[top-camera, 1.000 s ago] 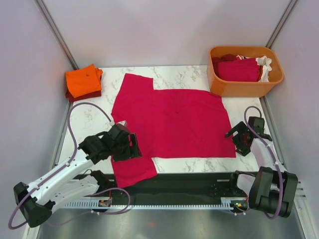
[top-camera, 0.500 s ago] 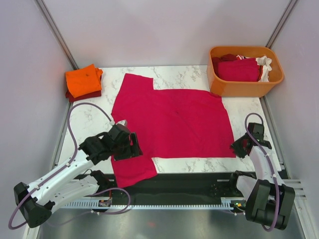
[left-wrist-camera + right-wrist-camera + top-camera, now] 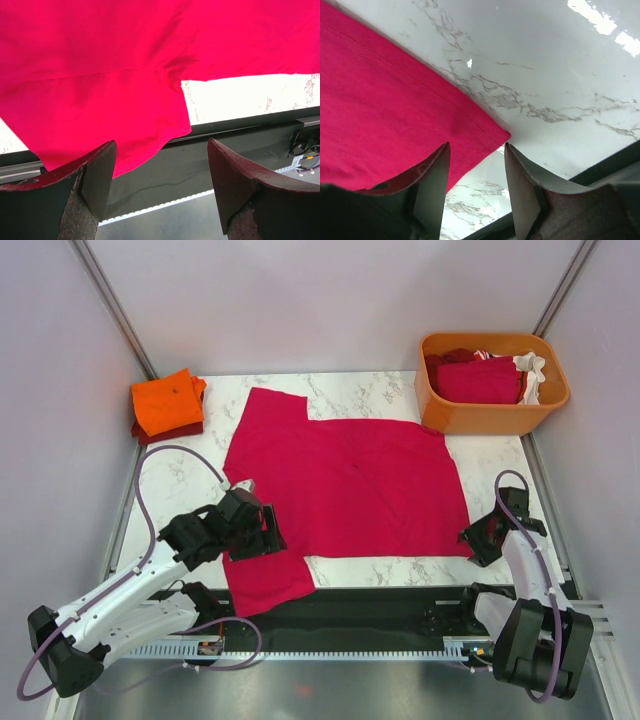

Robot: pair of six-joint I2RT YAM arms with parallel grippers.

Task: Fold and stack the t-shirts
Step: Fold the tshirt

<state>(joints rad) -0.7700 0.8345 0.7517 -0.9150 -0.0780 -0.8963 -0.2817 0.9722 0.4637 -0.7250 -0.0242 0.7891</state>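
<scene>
Our left fingers (image 3: 95, 175) stand wide apart with nothing between them. They hang over the near-left sleeve of the crimson shirt (image 3: 100, 75), and that sleeve's end reaches past the front edge of the surface (image 3: 240, 97). Our right fingers (image 3: 432, 175) are parted too, and cloth and bare marble both show in the gap. They grasp nothing, and the shirt's near-right corner lies flat just at their tips.

From above, the crimson shirt (image 3: 350, 480) is spread flat across the middle of the surface (image 3: 190, 475), one sleeve toward the back and one toward the front. At the far left corner a folded orange shirt (image 3: 168, 402) sits on a folded dark red shirt (image 3: 150, 433). At the far right, an orange tub (image 3: 490, 418) holds bunched red cloth (image 3: 480, 380) and white cloth (image 3: 530, 368).
</scene>
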